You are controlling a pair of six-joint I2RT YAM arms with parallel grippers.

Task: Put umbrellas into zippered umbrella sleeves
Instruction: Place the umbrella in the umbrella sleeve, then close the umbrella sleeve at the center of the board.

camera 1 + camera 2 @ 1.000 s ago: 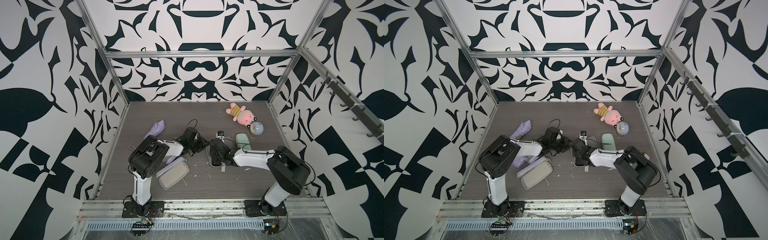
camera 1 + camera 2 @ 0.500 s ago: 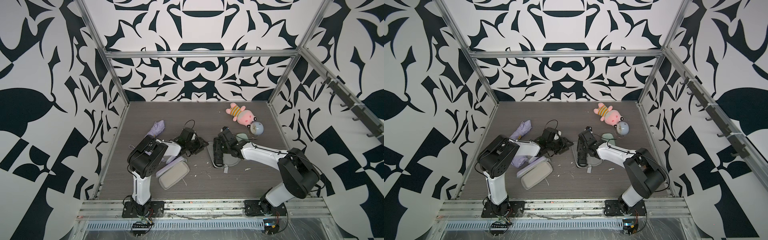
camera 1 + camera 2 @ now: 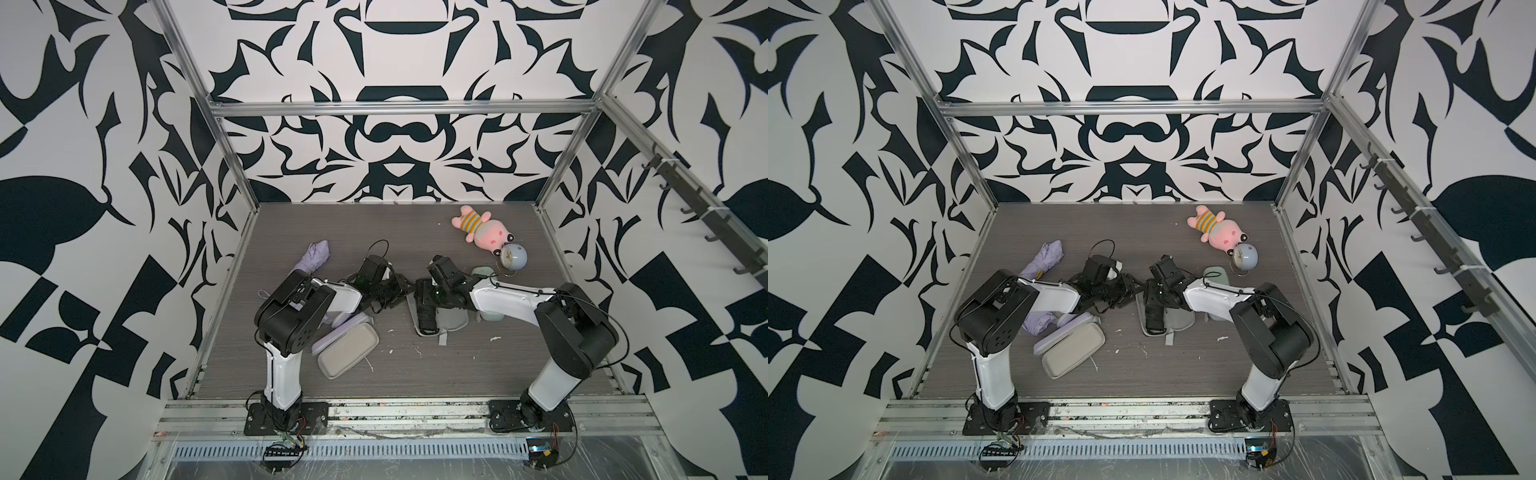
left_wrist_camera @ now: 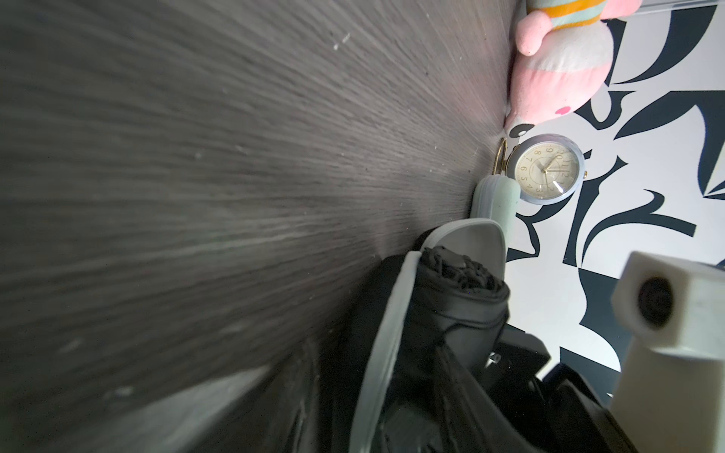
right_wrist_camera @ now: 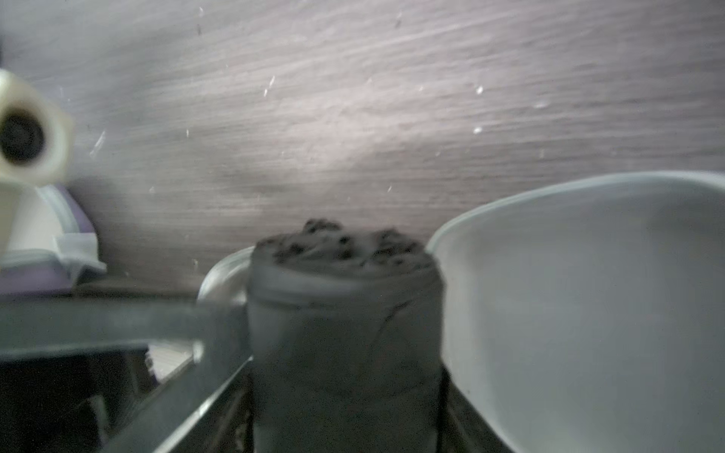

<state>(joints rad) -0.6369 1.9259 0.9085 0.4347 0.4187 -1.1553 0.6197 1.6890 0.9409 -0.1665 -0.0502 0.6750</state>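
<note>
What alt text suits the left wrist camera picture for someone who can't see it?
A folded black umbrella lies in an open grey-lined case on a dark wood-grain table. Beyond it are a mint green case, a pale-blue clock and a pink plush toy.

Lab test cell: aluminium frame [image 3: 399,109], patterned walls [image 3: 399,50].

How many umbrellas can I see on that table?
3. Far lilac umbrella lies back left; near lilac umbrella lies half-covered closer in; black umbrella sits in the open case mid-table. A fourth may be hidden.
</note>
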